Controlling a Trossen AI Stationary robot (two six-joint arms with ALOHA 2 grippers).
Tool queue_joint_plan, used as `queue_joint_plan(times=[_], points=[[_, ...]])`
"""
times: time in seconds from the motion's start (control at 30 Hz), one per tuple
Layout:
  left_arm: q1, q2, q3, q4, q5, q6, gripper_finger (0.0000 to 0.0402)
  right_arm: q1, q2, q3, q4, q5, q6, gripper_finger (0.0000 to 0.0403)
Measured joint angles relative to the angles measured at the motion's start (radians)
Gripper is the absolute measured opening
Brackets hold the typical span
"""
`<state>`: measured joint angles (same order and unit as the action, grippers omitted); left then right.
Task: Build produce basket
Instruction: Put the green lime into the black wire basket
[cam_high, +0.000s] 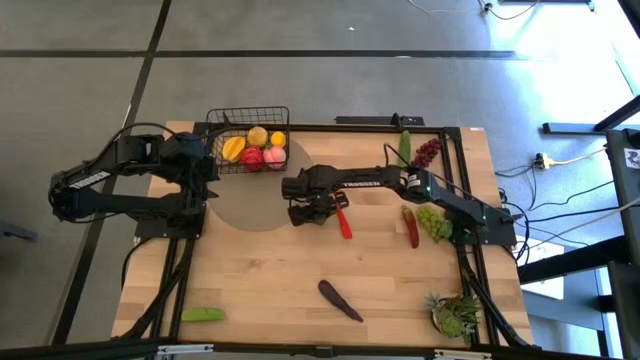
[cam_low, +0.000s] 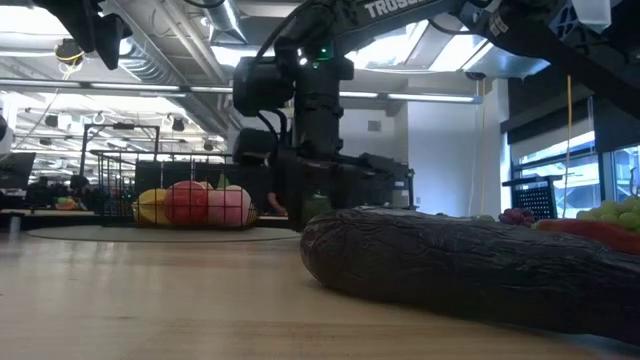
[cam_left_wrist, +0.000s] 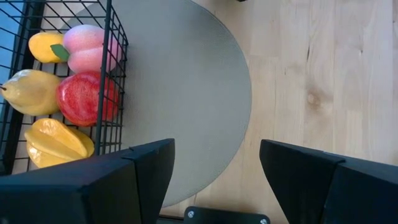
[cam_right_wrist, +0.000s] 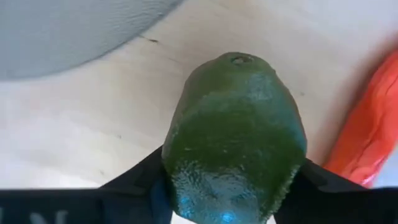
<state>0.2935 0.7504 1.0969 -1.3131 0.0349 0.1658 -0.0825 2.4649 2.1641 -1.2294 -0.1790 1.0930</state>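
The right gripper (cam_high: 316, 212) is pinching a green fruit (cam_right_wrist: 235, 140) just beside a red chili (cam_high: 344, 222), short of the basket (cam_high: 248, 143). The rounded fruit is sitting between narrow fingers, so it could be slipping out over the table. The left gripper (cam_left_wrist: 214, 171) is waiting with fingers spread beside the basket.

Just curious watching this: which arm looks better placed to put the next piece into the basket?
The right. Its end effector is shut on a green fruit near the basket; the left end effector is open and empty beside the basket.
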Motion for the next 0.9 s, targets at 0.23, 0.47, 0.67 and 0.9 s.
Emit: queue_joint_plan(times=[0.23,0.47,0.67,0.9], points=[[0.0,0.0,0.0,0.0,0.0,0.0,0.0225,-0.002,0.0,0.034,0.009,0.001,-0.015,0.0204],[0.0,0.0,0.0,0.0,0.0,0.0,0.0225,-0.001,0.0,0.034,0.01,0.001,0.002,0.0187],[0.0,0.0,0.0,0.0,0.0,0.0,0.0225,-0.004,0.0,0.034,0.026,-0.055,-0.03,0.0189],[0.0,0.0,0.0,0.0,0.0,0.0,0.0225,-0.006,-0.003,0.034,0.03,-0.037,-0.075,0.0159]])
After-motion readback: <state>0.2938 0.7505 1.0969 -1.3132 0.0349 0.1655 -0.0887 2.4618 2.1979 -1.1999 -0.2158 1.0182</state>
